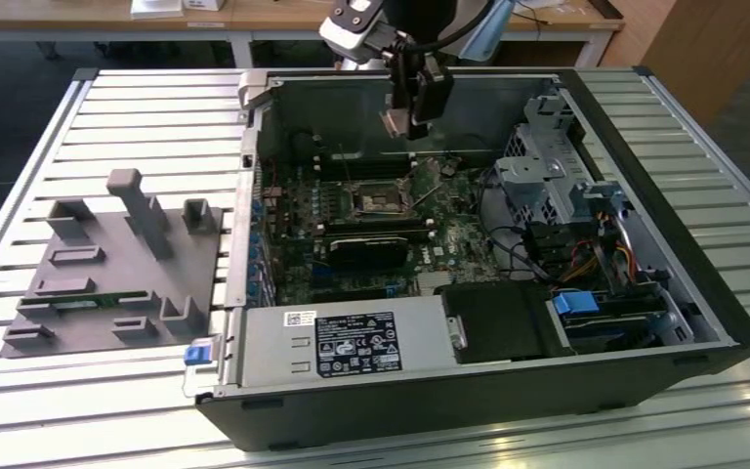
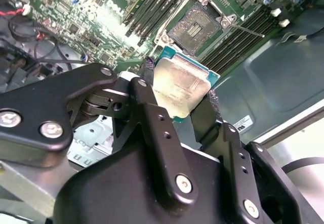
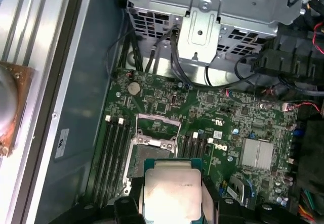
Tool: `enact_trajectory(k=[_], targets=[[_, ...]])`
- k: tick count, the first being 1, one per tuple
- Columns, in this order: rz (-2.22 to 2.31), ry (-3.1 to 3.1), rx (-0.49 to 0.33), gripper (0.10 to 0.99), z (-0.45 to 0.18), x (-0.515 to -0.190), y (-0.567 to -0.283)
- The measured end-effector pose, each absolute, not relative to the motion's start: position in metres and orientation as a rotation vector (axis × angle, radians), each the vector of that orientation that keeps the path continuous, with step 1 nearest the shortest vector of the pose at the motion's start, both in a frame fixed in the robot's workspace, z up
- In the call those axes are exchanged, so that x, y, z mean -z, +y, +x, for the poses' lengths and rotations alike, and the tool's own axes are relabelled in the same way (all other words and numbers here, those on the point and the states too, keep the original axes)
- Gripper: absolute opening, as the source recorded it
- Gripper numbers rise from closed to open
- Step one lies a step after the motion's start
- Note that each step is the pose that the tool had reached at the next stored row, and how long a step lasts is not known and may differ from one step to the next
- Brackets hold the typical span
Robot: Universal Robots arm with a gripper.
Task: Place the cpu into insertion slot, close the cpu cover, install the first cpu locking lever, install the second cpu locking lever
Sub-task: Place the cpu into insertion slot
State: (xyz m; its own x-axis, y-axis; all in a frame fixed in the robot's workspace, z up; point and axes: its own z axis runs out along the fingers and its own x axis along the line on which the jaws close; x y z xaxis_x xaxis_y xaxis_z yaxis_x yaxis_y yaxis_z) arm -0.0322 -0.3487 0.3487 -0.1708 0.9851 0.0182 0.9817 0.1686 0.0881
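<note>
The jaws are clenched on the cpu (image 2: 179,90), gripping two opposite side edges and leaving its pale metal face bare in both wrist views. In the exterior view the cpu (image 1: 397,123) hangs in the air over the open computer case (image 1: 609,322), toward the edge of the surface (image 1: 128,117) farthest from that camera. It sits above the insertion slot (image 1: 382,202) and well apart from it. The slot (image 3: 152,150) lies uncovered on the green circuit board (image 3: 228,113).

The chip looks light, thin and rigid, with a smooth lid that could slip. Its underside contacts are probably delicate, so an edge hold suits it. Squeezing lightly and keeping it level seems wise.
</note>
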Motion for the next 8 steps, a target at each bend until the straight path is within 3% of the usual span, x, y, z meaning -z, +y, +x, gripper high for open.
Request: enact_trajectory(k=[8], targets=[[2.042,2.327,-0.12,0.541,-0.036,-0.346,-0.3482]])
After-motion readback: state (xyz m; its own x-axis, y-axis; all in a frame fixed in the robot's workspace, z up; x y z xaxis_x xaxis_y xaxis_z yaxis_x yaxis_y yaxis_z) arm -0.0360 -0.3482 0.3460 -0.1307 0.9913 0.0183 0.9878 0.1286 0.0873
